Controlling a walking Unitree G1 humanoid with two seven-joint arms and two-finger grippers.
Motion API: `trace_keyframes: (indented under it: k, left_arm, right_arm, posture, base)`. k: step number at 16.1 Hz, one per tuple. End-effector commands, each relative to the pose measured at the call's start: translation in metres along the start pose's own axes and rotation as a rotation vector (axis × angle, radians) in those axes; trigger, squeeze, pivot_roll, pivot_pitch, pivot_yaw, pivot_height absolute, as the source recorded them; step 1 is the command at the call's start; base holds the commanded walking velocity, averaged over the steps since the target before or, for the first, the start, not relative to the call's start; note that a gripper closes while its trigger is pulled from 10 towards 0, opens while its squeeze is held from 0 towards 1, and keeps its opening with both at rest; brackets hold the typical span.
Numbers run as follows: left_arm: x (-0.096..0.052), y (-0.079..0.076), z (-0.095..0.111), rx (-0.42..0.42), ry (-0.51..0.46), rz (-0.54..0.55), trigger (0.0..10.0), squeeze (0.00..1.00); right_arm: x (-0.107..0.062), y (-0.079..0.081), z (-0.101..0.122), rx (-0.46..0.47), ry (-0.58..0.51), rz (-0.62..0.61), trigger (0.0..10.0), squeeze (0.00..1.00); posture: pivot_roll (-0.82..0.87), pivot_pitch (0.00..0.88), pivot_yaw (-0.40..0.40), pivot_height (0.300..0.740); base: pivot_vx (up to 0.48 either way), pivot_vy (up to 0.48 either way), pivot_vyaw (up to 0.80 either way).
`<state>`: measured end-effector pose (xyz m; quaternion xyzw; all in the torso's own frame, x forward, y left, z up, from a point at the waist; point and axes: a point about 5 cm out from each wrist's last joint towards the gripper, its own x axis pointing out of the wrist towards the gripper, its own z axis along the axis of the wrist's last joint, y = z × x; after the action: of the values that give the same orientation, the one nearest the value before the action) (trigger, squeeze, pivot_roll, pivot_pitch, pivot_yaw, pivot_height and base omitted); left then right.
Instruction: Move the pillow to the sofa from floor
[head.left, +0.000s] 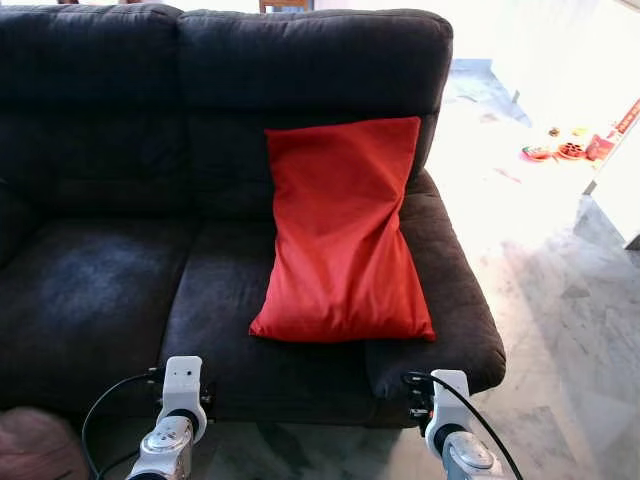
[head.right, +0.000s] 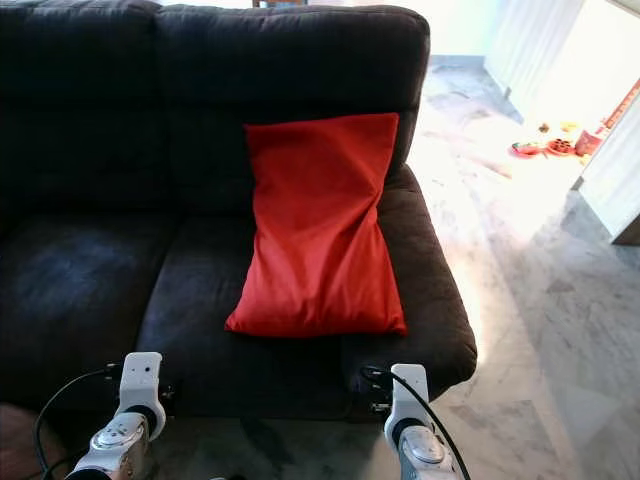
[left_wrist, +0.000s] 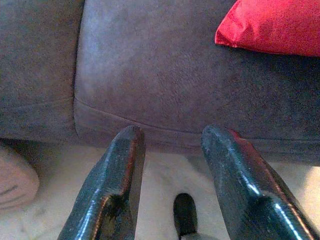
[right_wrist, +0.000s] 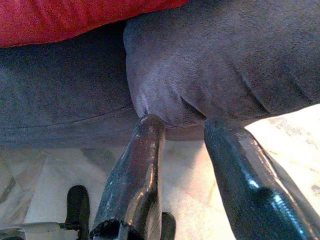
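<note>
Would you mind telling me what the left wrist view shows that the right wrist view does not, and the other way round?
Left wrist view: a pinkish rounded object on the floor beside the dark grey fabric sofa, and the open left gripper. Right wrist view: the sofa's bulging armrest front, sunlit marble floor, and the open right gripper. Both: the red fabric pillow lying on the sofa seat.

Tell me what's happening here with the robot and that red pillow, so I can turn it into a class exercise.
The red pillow lies on the right seat of the dark sofa, leaning against the backrest, so it is off the floor. Neither arm holds anything. The left end effector and the right end effector are both open, low in front of the sofa's front edge, apart from the pillow.
</note>
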<state>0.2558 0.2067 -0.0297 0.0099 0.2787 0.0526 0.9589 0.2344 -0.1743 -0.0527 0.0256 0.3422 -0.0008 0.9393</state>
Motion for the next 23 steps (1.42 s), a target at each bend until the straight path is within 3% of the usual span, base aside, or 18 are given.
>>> trace_keyframes:
  k: [1,5,10,16,23]
  left_arm:
    - [-0.001,0.001,-0.003,-0.044,0.02,-0.002,10.0,0.0]
    - [0.0,-0.012,-0.006,-0.038,0.039,-0.073,10.0,0.0]
    - [-0.003,-0.014,-0.012,-0.053,0.057,-0.05,10.0,0.0]
    - [-0.01,-0.005,-0.032,-0.04,0.127,-0.001,10.0,0.0]
    - [-0.013,-0.005,-0.039,-0.038,0.147,0.0,10.0,0.0]
  right_arm:
    - [0.001,-0.002,0.006,0.001,-0.022,-0.008,10.0,0.0]
    - [0.002,-0.004,0.009,-0.003,-0.024,-0.018,10.0,0.0]
    - [0.002,-0.007,0.009,-0.011,-0.017,-0.015,10.0,0.0]
    - [-0.001,-0.006,-0.004,-0.006,0.026,-0.025,10.0,0.0]
    - [-0.005,-0.008,-0.016,-0.007,0.064,-0.034,10.0,0.0]
  posture:
    - [0.07,0.093,-0.05,0.74]
    - [0.06,0.099,-0.065,0.74]
    - [0.05,0.102,-0.079,0.74]
    - [0.06,0.089,-0.073,0.74]
    - [0.07,0.067,-0.063,0.74]
  base:
    - [0.0,0.0,0.0]
    - [0.0,0.0,0.0]
    - [0.0,0.0,0.0]
    - [0.0,0.0,0.0]
    - [0.0,0.0,0.0]
